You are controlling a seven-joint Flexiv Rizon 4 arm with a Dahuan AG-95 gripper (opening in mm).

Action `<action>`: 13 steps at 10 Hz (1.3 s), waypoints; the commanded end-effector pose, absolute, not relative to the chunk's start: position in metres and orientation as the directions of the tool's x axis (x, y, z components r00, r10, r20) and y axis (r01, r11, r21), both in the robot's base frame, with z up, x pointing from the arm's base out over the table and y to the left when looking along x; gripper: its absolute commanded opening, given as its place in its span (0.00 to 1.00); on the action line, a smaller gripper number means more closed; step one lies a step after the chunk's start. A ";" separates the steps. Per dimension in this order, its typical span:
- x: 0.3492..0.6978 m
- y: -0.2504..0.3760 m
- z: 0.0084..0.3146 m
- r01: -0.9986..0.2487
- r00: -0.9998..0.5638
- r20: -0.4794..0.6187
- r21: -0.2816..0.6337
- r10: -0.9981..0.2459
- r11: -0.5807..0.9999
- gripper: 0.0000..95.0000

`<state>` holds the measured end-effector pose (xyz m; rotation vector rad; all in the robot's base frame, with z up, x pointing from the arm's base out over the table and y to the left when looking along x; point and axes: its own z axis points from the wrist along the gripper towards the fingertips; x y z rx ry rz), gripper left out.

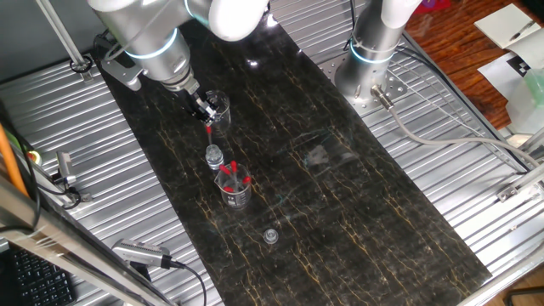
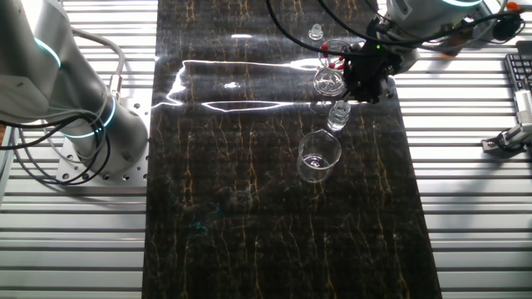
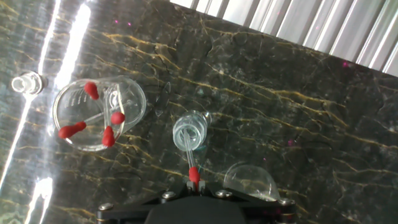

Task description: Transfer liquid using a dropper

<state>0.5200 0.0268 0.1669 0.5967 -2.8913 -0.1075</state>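
Hand view, left to right: small clear cap (image 3: 25,83) lying alone on the dark marble-look table (image 3: 298,74); then a beaker (image 3: 99,114) holding four spare droppers (image 3: 107,127) with red bulbs; then an open vial (image 3: 191,132) standing upright in the middle; then an empty beaker (image 3: 250,182) at lower right, partly cut off by the gripper body.

The gripper (image 3: 195,180) is at the bottom edge, closed down narrow on the red bulb of the dropper (image 3: 186,155). The glass stem runs from the bulb up to the vial mouth, and the tip looks inside or right at the opening; can't tell how deep. Whether the bulb is squeezed or the stem has liquid in it is too small to see.

One fixed view shows the same line-up: gripper (image 1: 206,116) by the empty beaker (image 1: 219,109), dropper (image 1: 209,133) angled down at the vial (image 1: 214,158).

Progress, my read: the dropper is picked and brought to the vial, so the pick stage is done. Probably still lowering it into the vial. Still left: draw the liquid, move over to the empty beaker, release the liquid there, put the dropper away.
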 end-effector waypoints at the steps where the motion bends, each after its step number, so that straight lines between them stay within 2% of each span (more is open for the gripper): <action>1: 0.520 0.028 0.163 -0.387 -0.901 0.167 0.108 -0.401 0.916 0.00; 5: 0.522 0.030 0.149 -0.385 -0.902 0.165 0.110 -0.399 0.916 0.00; 13: 0.523 0.033 0.143 -0.388 -0.902 0.159 0.110 -0.401 0.915 0.00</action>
